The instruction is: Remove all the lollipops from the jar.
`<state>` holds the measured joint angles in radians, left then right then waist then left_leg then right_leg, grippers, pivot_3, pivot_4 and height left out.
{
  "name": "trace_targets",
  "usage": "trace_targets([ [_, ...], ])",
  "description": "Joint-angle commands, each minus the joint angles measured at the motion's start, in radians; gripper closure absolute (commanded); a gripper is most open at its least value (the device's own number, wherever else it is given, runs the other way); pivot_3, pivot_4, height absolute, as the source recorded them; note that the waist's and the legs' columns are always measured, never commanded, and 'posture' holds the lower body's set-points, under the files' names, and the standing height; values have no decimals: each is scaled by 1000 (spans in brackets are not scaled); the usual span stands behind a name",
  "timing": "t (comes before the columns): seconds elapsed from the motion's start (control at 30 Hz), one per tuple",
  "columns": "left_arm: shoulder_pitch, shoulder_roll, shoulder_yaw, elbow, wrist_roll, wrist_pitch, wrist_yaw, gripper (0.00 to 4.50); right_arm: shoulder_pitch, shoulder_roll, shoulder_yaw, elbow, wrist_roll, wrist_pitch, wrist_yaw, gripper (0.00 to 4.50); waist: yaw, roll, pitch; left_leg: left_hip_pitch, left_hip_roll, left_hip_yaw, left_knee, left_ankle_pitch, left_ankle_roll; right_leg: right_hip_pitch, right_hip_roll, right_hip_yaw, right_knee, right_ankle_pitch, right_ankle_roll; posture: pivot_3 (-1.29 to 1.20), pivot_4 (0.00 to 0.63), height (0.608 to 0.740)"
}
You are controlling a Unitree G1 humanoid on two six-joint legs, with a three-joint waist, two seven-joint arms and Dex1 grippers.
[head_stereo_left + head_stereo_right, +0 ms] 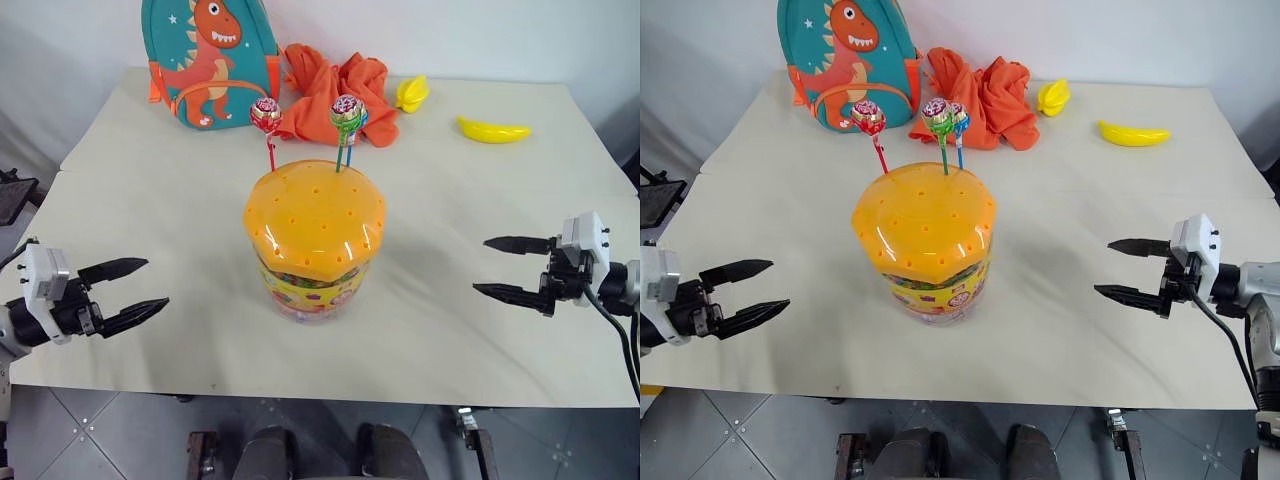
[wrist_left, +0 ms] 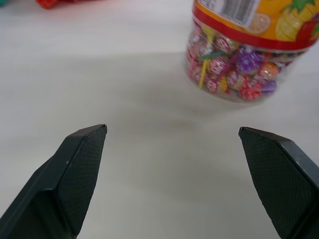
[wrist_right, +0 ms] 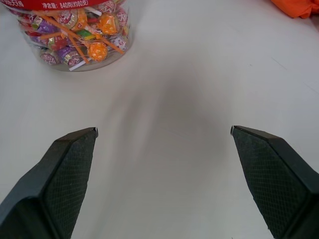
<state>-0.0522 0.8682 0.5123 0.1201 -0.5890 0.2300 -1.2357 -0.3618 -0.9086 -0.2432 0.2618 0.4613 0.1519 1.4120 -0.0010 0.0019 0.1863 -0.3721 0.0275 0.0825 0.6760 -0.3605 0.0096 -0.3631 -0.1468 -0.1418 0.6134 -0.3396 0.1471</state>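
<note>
— Three lollipops (image 1: 346, 112) stand in the orange lid of the jar (image 1: 314, 240) at table centre, toward twelve o'clock.
— And the grippers?
— Left gripper (image 1: 132, 291) at nine o'clock, right gripper (image 1: 505, 268) at three, both spread wide, holding nothing.

I see the jar (image 1: 312, 240) upright mid-table, orange holed lid on; three lollipops (image 1: 345, 112) stand in its lid, on red, green and blue sticks.
</note>
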Motion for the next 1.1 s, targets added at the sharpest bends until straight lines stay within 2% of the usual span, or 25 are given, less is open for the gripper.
trace_targets([
  [0.03, 21, 10, 36, -49, -38, 12, -15, 0, -28, -18, -15, -19, 20, -3, 15, 17, -1, 0, 0, 0, 0, 0, 0, 0, 0, 0, 0, 0, 0, 0, 0, 0, 150, 740],
  [0.37, 25, 33, 48, -107, -11, 29, 68, 0, -41, -25, -27, -35, 33, 16, 19, 17, 1, 0, 0, 0, 1, -1, 4, -1, 1, 0, -1, 1, 5, 0, 0, 0, 150, 740],
  [0.47, -27, 78, 55, -124, -45, 93, 82, 0, -48, -40, -54, -70, 69, 53, 16, 17, 1, 0, 0, 0, 1, -1, 4, -1, 1, 0, -1, 1, 6, 0, 0, 0, 150, 740],
  [0.63, -122, 116, 39, -127, -54, 93, 64, 0, -33, -64, -87, -136, 122, 108, 9, 17, 2, 0, 0, 0, 1, -2, 5, -1, 1, 0, -2, 2, 7, 0, 0, 0, 150, 740],
  [0.73, -250, 131, 4, -122, -86, 124, 66, 0, -5, -78, -125, -210, 179, 163, 6, 17, 6, 0, 0, -1, -1, -2, 6, -2, 2, -1, -1, 2, 7, 0, 0, 0, 150, 740],
  [0.83, -430, 109, -91, -107, -118, 147, 10, 0, 28, -60, -176, -309, 265, 233, -25, 17, 11, 0, 0, -1, -2, -2, 7, -2, 1, -1, -1, 2, 8, 0, 0, 0, 150, 740],
  [1.1, -772, -39, -279, 71, -88, 123, -88, 0, 29, -39, -246, -498, 462, 390, -148, 17, 20, 0, 0, -2, -4, -1, 8, -2, 2, -2, -1, 3, 9, 0, 0, 0, 150, 740],
])
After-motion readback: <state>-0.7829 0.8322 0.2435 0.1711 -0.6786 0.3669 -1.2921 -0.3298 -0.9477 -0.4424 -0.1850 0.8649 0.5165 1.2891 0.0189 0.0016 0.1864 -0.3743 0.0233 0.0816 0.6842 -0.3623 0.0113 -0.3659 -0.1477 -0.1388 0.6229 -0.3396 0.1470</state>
